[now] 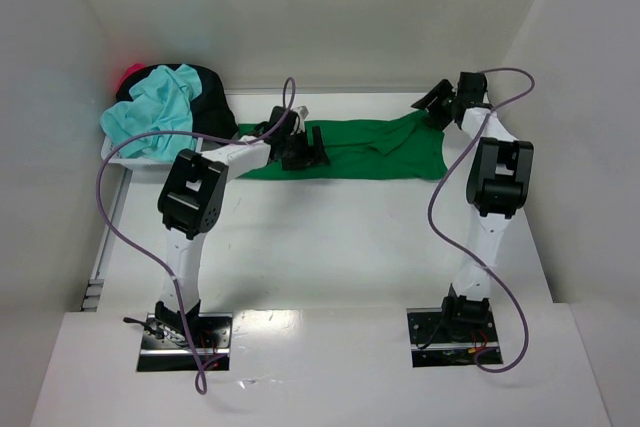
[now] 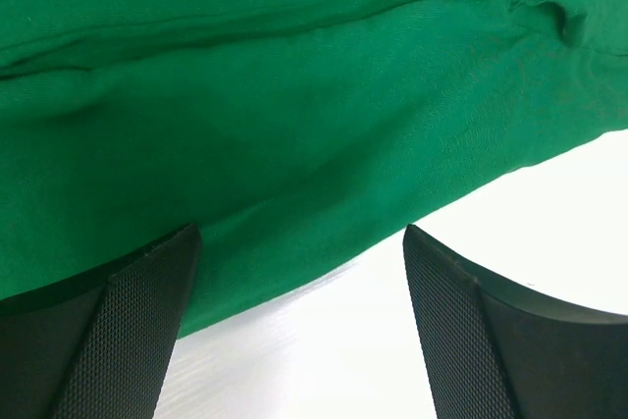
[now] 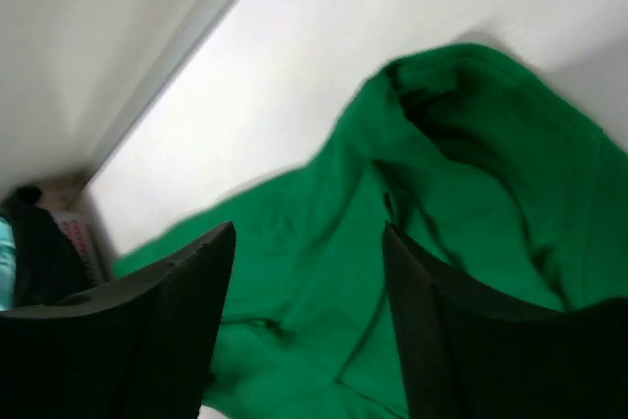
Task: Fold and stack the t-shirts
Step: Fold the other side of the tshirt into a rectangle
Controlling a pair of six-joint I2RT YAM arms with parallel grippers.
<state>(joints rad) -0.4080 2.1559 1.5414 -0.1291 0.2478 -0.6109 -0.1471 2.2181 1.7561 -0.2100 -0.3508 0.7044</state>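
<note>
I am hovering my left gripper (image 2: 296,242) with its jaws spread wide and empty over the near hem of the green shirt (image 2: 294,115), and my right gripper (image 3: 307,233) is hanging less widely open and empty above the shirt's bunched right end. The shirt is lying in a long strip across the far side of the table (image 1: 330,247), its left end reaching toward the pile (image 1: 165,107) of turquoise and black shirts. I am judging that closing here is risking a pinch of only the top layer or a loose ridge, so the cloth could be dragging crooked; uneven pulls from my two arms could be twisting the fold, and a leftward sweep could be snagging the pile
</note>
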